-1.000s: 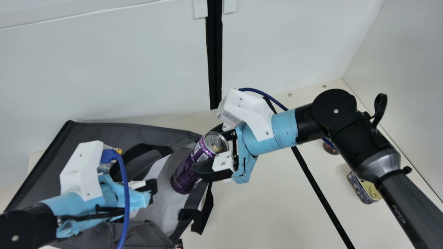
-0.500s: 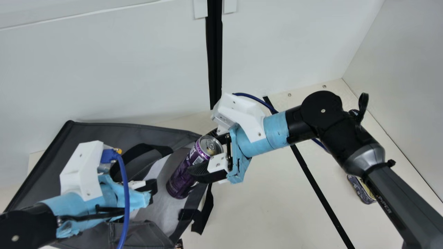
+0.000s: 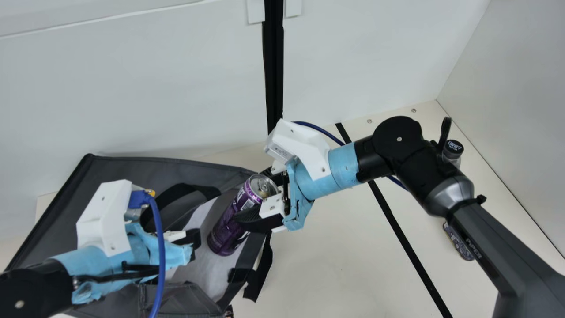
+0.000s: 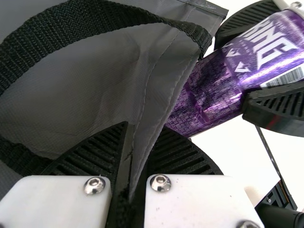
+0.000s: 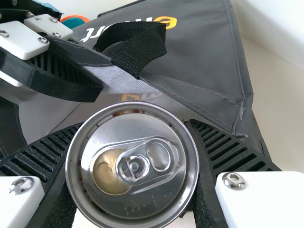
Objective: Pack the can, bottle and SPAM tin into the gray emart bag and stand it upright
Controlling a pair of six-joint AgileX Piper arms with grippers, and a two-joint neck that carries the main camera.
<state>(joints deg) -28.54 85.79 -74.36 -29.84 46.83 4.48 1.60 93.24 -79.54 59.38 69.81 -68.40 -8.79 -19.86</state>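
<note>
In the main view my right gripper (image 3: 260, 198) is shut on the purple can (image 3: 229, 223), tilted with its base over the mouth of the gray bag (image 3: 128, 170). My left gripper (image 3: 190, 240) stands at the bag's opening. In the left wrist view my left gripper (image 4: 130, 166) pinches the bag's edge (image 4: 154, 109), and the can (image 4: 223, 90) is close beside it. The right wrist view has the can's top (image 5: 133, 164) between the fingers of my right gripper (image 5: 187, 171). The SPAM tin (image 3: 459, 240) lies at the right, partly behind my right arm.
A dark-capped bottle (image 3: 453, 150) stands at the right behind my right arm. A black strap (image 3: 260, 269) hangs from the bag onto the table (image 3: 335, 260). White panels (image 3: 132, 88) rise behind the table.
My right arm has moved left and slightly down with the can, bringing its base further over the bag's opening. The bottle's cap has come into view. My left arm has kept still.
</note>
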